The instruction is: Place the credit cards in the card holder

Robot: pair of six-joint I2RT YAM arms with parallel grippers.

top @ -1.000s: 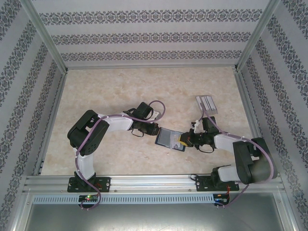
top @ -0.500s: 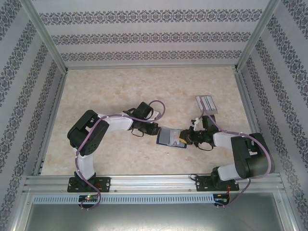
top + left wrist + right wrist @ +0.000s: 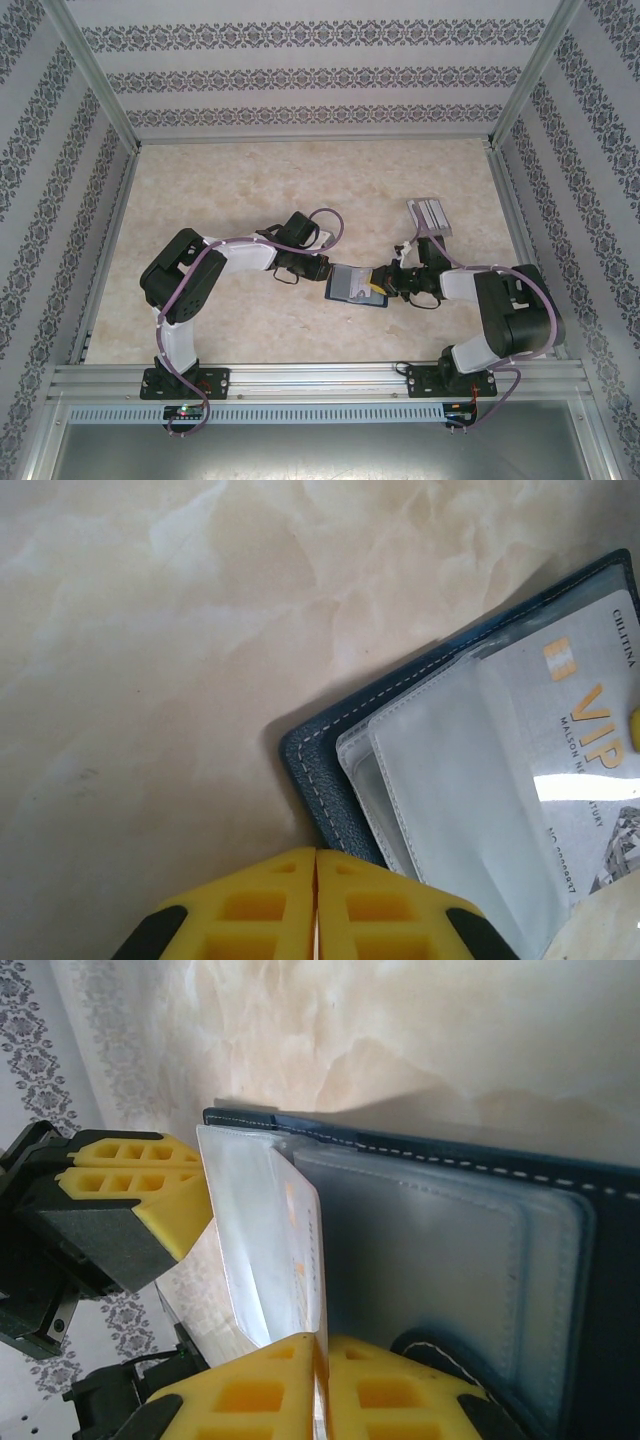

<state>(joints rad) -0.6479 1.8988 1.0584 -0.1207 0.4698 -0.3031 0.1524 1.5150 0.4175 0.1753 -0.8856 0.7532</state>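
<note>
Swinging inward over the last second, my right arm has brought my right end effector (image 3: 319, 1352) further across the open card holder (image 3: 312, 748); my left arm has not shifted. My right fingers are pressed together on the near edge of a pale credit card (image 3: 262, 1250), which rises tilted ahead of them with its far end at the mouth of the clear pocket (image 3: 450, 780). I hold it by the trailing edge so I can push it forward into that sleeve; how deep it has gone I cannot tell.

My left end effector (image 3: 316, 868) is closed too, with the holder's navy corner just ahead of its tips. Whether they pinch the cover or merely press against it is unclear. I judge they are there to stop the holder skating over the smooth desk (image 3: 150, 630) as the card is pushed toward them. The holder lies flat between my two end effectors, which face each other across it.
</note>
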